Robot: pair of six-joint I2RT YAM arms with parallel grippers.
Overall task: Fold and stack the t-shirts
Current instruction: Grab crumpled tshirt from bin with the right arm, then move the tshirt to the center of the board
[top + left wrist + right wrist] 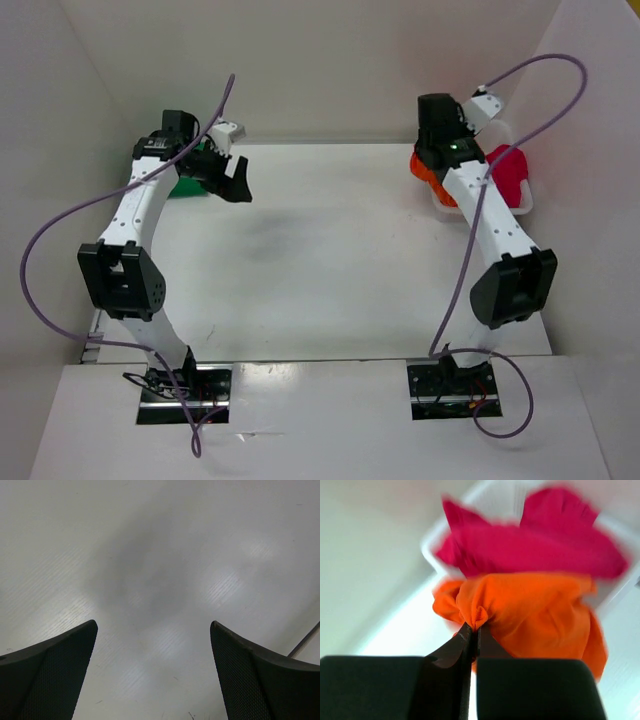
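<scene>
The orange t-shirt [530, 610] sits just ahead of the right gripper [472, 627], which is clamped on its bunched cloth. Soft and limp, it likely drapes; an edge holds better. The left gripper [153, 623] gapes empty.

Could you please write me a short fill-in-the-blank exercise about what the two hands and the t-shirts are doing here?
The right hand is ____ on a fold of the orange t-shirt.
The left hand, above the table, holds nothing and stands ____.
The magenta t-shirt lies ____ the white basket.
Missing words: shut; open; in.
</scene>
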